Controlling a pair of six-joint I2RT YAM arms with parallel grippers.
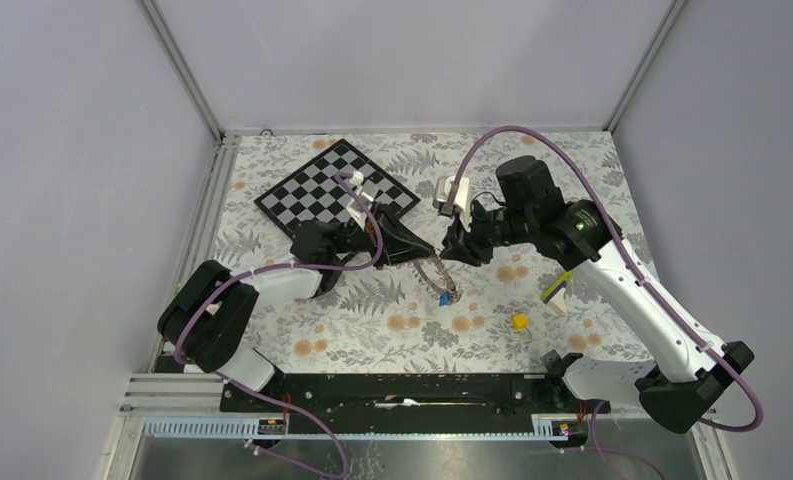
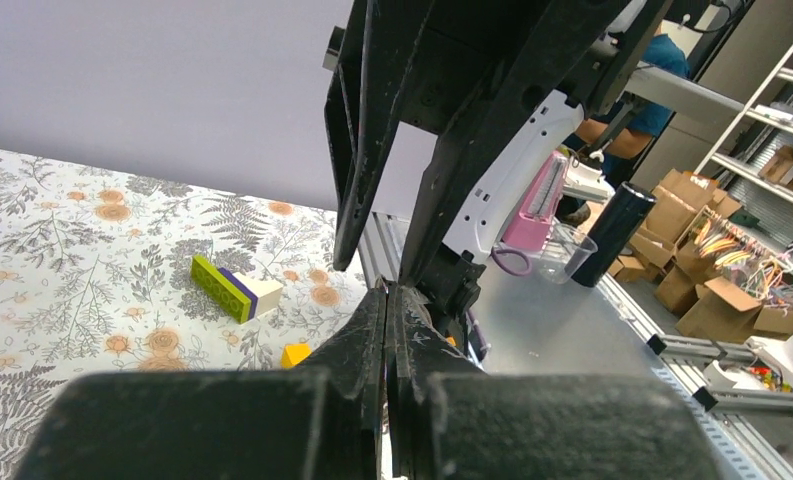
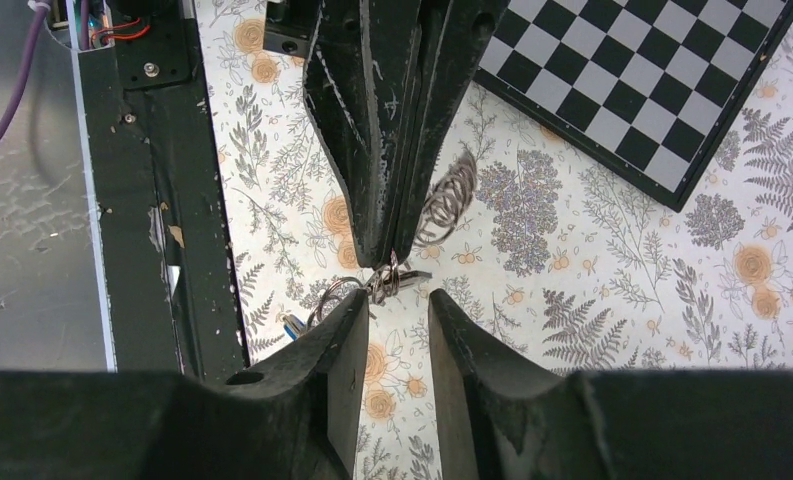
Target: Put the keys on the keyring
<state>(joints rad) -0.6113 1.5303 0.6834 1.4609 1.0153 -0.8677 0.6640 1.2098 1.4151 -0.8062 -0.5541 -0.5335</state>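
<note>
Keyring (image 1: pixel 440 278), a grey-silver coiled loop, at the middle of the floral table (image 1: pixel 592 165). In the top view it runs from the two grippers' meeting point toward 5 o'clock. The blue key (image 1: pixel 444 298) sits at the coil's 5 o'clock end, touching it; whether it is threaded on cannot be told. The black key cannot be made out.

Left gripper (image 3: pixel 384 250) reaches in from 9 o'clock in the top view. Its jaws are pressed together with no gap, pinching the keyring at their tip. In the right wrist view part of the coil bulges out at 2 o'clock of that tip, blurred and raised off the cloth, and a knot of metal loops hangs directly below it.

Right gripper (image 3: pixel 400 315) comes in from 3 o'clock and faces the left gripper tip to tip. Its jaws stand a narrow way apart with nothing between them, and the knot of loops lies just beyond the gap at 12 o'clock.

Chessboard (image 1: pixel 337 190) lies at 10 o'clock of the keyring and well apart from it. The yellow cube (image 1: pixel 519 321) lies at 4 o'clock, and the purple-and-lime stick (image 2: pixel 224 287) lies near the cube.
</note>
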